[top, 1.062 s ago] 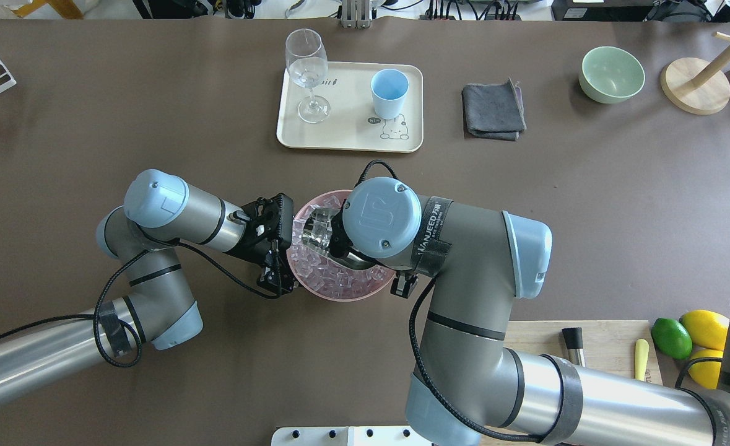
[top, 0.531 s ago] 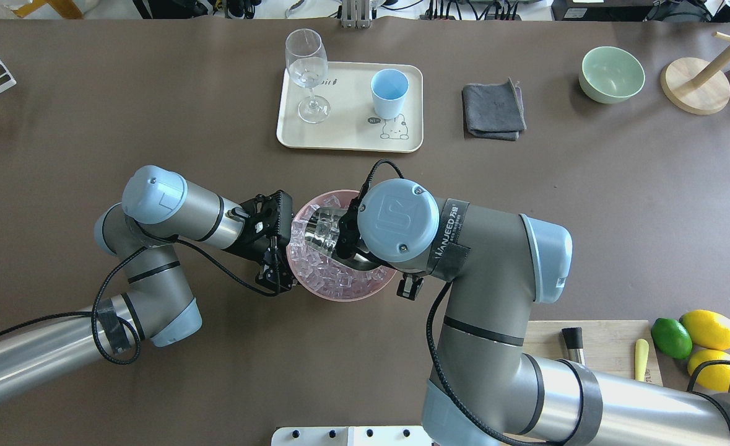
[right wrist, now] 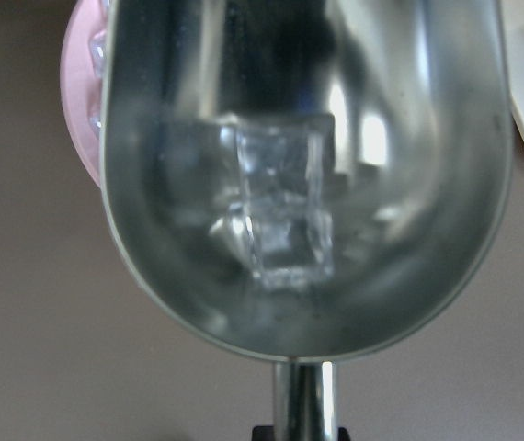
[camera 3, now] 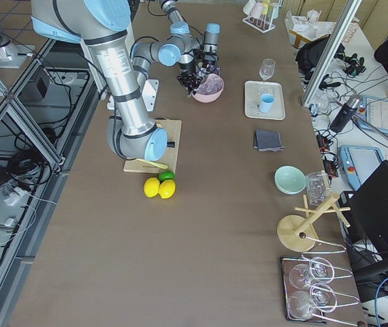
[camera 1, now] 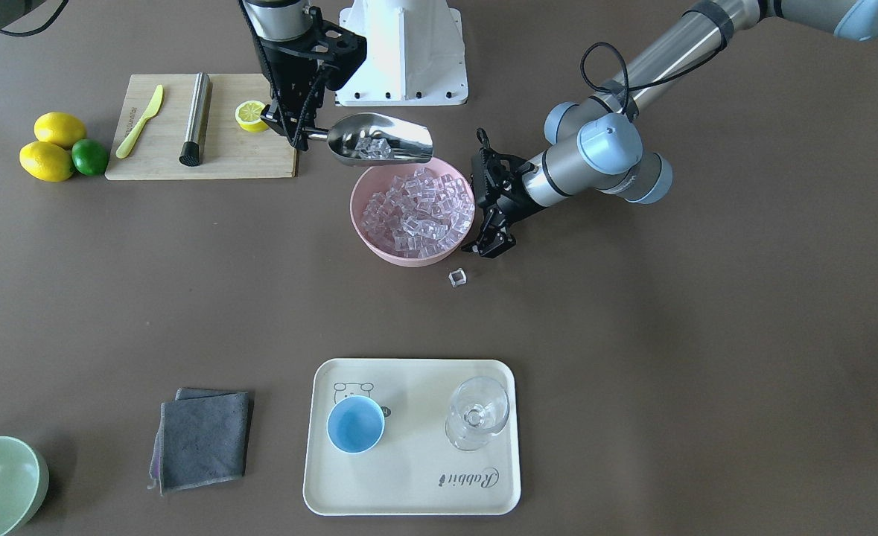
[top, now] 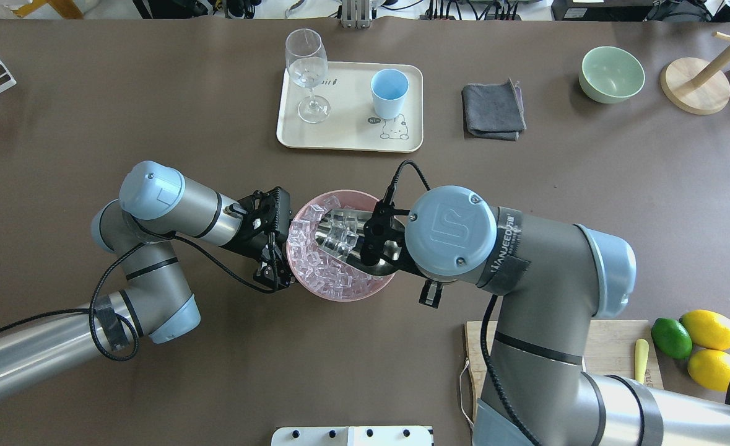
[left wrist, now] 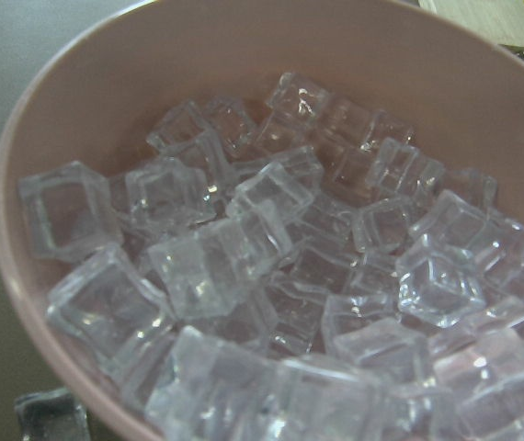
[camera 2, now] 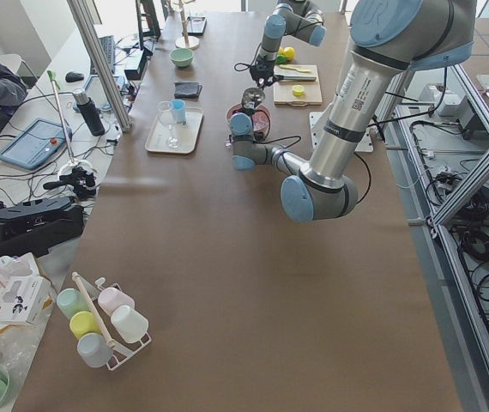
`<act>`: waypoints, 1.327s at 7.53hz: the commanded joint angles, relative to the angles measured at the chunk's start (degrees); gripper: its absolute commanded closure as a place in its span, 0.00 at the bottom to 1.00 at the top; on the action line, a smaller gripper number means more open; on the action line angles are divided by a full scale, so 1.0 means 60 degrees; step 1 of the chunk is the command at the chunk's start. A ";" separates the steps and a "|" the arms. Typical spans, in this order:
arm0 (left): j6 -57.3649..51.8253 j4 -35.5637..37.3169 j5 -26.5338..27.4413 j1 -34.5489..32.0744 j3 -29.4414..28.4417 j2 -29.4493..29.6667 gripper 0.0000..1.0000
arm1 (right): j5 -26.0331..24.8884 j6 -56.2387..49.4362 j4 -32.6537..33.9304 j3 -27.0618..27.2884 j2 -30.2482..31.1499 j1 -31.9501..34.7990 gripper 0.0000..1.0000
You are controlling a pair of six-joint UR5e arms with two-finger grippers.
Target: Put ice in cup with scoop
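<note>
My right gripper (camera 1: 298, 134) is shut on the straight handle of the steel scoop (camera 1: 383, 141). It holds the scoop level just above the robot-side rim of the pink bowl (camera 1: 364, 238). A few ice cubes (right wrist: 285, 220) lie in its trough. The bowl holds many more ice cubes (camera 1: 416, 212), seen close in the left wrist view (left wrist: 271, 239). My left gripper (camera 1: 485, 249) sits against the bowl's outer side; its jaws are open. The light-blue cup (camera 1: 355, 423) stands empty on the cream tray (camera 1: 409, 484), far from the bowl.
One loose ice cube (camera 1: 457, 278) lies on the table beside the bowl. A clear stemmed glass (camera 1: 476, 413) shares the tray. A grey cloth (camera 1: 202, 438) and a pale-green bowl (top: 612, 74) lie beyond. A cutting board (camera 1: 237, 160) with a rod, knife and lemon half is behind the scoop.
My right arm has drawn back toward the robot's right, pulling the scoop up out of the ice with a few cubes in it. The left gripper has barely moved.
</note>
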State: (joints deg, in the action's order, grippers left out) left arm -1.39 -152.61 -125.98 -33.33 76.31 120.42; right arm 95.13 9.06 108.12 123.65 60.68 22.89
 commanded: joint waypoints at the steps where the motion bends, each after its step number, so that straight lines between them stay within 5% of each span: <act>1: -0.0133 0.0617 -0.0127 -0.0290 0.0885 -0.0511 0.02 | -0.0180 0.0700 -0.1128 0.0192 0.0199 0.0008 1.00; 3: -0.0178 0.1424 -0.0127 -0.0670 0.1723 -0.1025 0.02 | 0.0125 0.0745 -0.0650 0.0076 0.0257 0.0037 1.00; 6: -0.0178 0.2433 -0.0024 -0.0935 0.2542 -0.1450 0.02 | 0.2113 0.0745 0.0830 -0.0230 0.0170 0.1775 1.00; 10: -0.0179 0.4000 -0.0053 -0.1651 0.3848 -0.2271 0.02 | 0.4416 0.0614 0.2193 -0.2832 -0.1085 0.3551 1.00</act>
State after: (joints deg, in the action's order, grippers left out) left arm -2.58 -133.18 -126.27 -41.42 96.29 108.78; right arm 116.83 13.23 118.01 114.49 58.52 40.55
